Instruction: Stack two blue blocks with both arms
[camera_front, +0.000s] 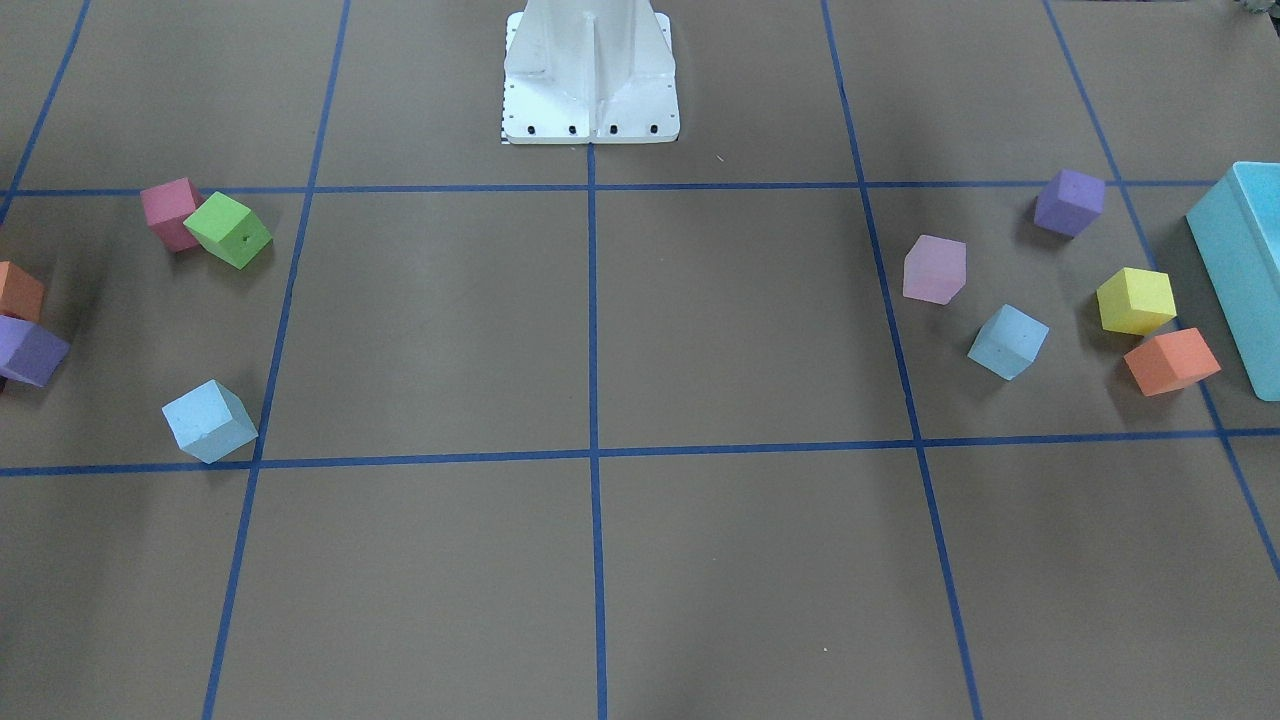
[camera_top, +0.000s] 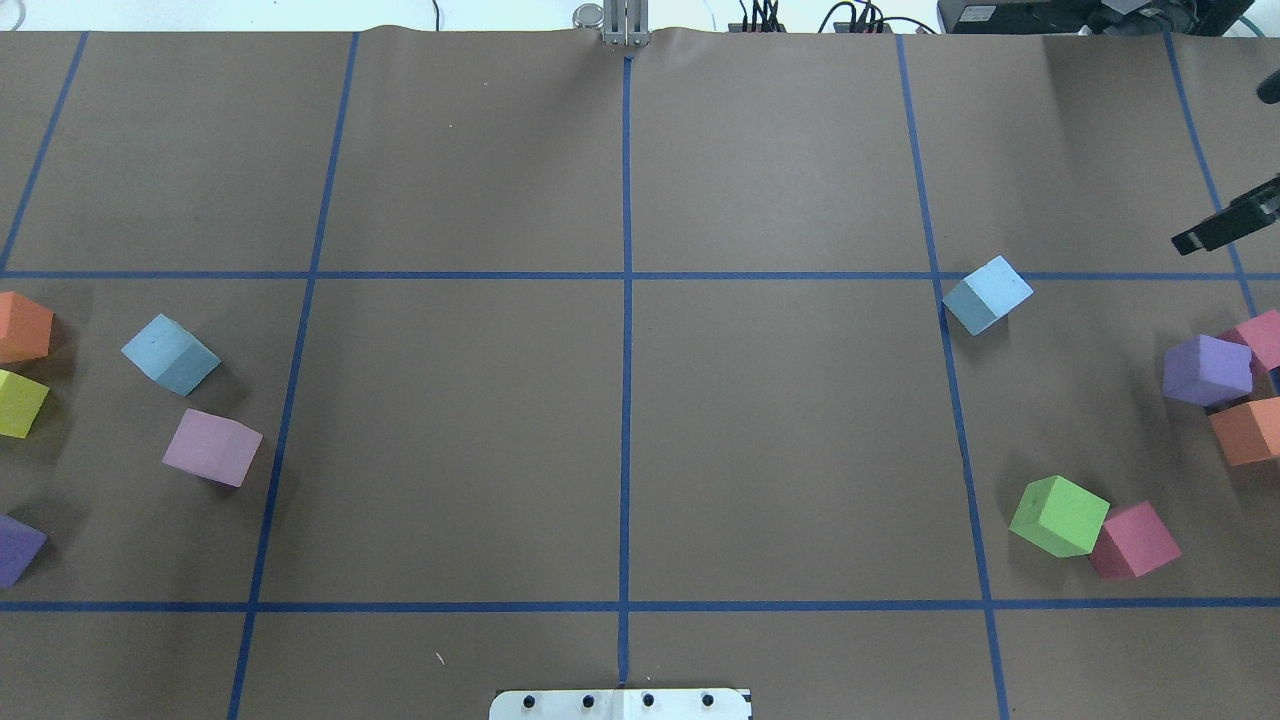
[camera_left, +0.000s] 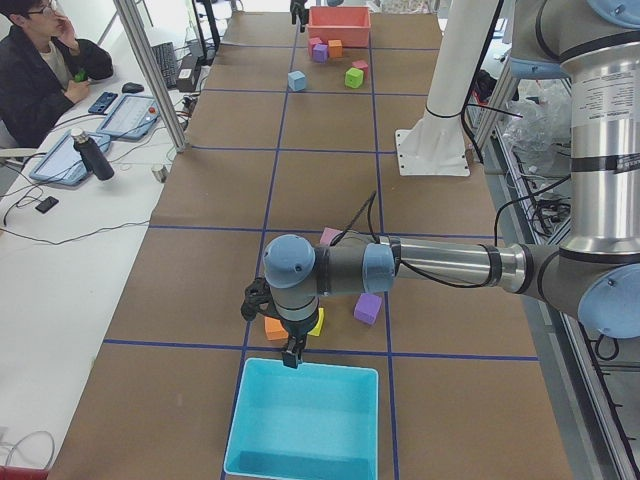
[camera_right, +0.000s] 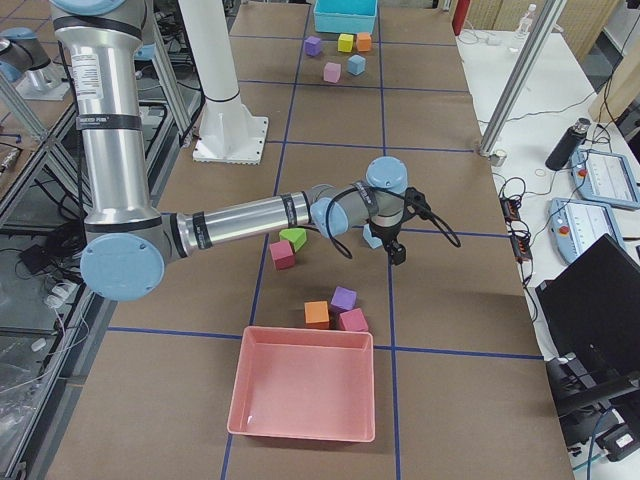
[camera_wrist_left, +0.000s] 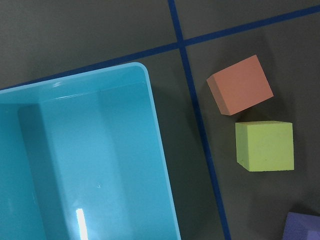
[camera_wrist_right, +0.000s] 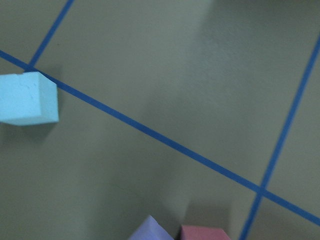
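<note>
- A table (camera_top: 780, 450) covered in brown paper, with blue tape lines marking it into squares.
- Robot's left end: blue block (camera_top: 170, 354), lilac block (camera_top: 212, 447), orange block (camera_top: 20, 327), yellow block (camera_top: 20, 403), purple block (camera_top: 18, 548), turquoise bin (camera_front: 1235, 280).
- Right end: second blue block (camera_top: 987, 294); green block (camera_top: 1059, 515) touching red block (camera_top: 1134, 540); second purple block (camera_top: 1207, 370), second orange block (camera_top: 1245, 430) and pink block (camera_top: 1262, 338) close together; pink bin (camera_right: 300, 432).
- White robot base (camera_front: 590, 70) at mid-edge.

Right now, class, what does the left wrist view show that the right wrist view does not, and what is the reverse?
Only the left wrist view shows the turquoise bin, with an orange cube and a yellow cube near it, across a tape line. Only the right wrist view shows one blue block and the top of a pink cube. Both show the brown table crossed by blue tape lines.
</note>
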